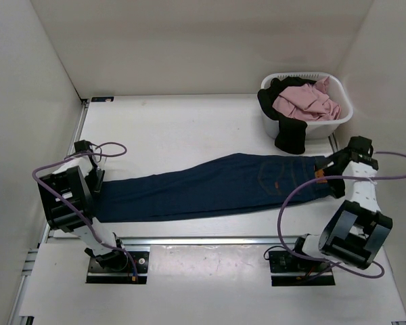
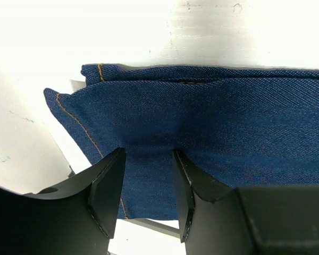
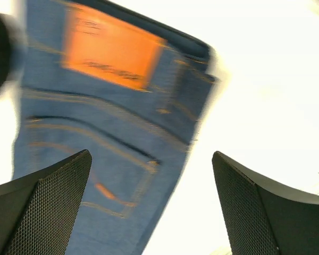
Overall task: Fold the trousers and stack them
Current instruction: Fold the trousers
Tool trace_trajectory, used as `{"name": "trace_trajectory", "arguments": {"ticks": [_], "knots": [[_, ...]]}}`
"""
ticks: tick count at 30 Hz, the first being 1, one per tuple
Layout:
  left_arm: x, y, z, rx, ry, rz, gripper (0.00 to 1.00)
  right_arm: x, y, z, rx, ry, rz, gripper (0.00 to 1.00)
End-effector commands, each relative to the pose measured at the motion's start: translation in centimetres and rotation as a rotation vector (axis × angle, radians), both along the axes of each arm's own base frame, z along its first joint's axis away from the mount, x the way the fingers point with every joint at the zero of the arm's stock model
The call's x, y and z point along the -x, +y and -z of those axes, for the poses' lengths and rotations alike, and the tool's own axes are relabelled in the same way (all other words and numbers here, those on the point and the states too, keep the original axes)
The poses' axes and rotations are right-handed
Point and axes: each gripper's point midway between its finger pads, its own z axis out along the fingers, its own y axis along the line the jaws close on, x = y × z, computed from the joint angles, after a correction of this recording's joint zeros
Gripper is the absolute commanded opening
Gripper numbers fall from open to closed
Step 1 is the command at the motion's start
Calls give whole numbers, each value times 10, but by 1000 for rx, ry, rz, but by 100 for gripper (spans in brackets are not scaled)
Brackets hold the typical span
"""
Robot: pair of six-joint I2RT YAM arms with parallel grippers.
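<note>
The dark navy trousers (image 1: 210, 186) lie flat across the table, leg hems at the left and waistband at the right. My left gripper (image 1: 95, 177) is at the hem end. In the left wrist view the gripper (image 2: 149, 154) is partly open over a puckered fold of the trousers (image 2: 228, 117), with denim filling the narrow gap. My right gripper (image 1: 325, 164) is at the waistband end. In the blurred right wrist view the gripper (image 3: 151, 159) is wide open and empty above the trousers (image 3: 95, 106), over the back pocket and near the orange patch (image 3: 109, 50).
A white laundry basket (image 1: 345, 112) stands at the back right, holding a pink garment (image 1: 304, 101). A black garment (image 1: 291, 135) hangs over its front rim, close to the waistband. White walls enclose the table on three sides. A metal rail (image 1: 203, 240) runs along the near edge.
</note>
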Motion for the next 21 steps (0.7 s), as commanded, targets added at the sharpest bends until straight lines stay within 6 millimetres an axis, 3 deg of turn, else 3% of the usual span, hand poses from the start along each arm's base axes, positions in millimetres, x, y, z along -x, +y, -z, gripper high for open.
{"name": "trace_trajectory", "arguments": {"ticks": [1,8,12,15,16,18,19,21], "knots": [[5,-16,11,67,-4,2,53,16,8,28,-114,70,-45,99],[5,-10,5,32,-6,13,53,-19,-13,70,-156,-39,10,99],[7,-8,1,18,-12,20,53,-17,-18,93,-177,4,69,93],[9,-7,-2,9,-9,17,53,-11,-12,108,-210,35,76,65],[9,-7,-2,8,-9,17,53,-7,-9,111,-220,44,86,46],[11,-8,-2,11,0,17,53,1,-9,119,-223,57,113,21],[10,-8,-4,8,-9,17,53,1,-13,115,-218,45,121,1],[10,-10,-6,9,-9,26,53,3,-13,115,-209,48,125,0]]}}
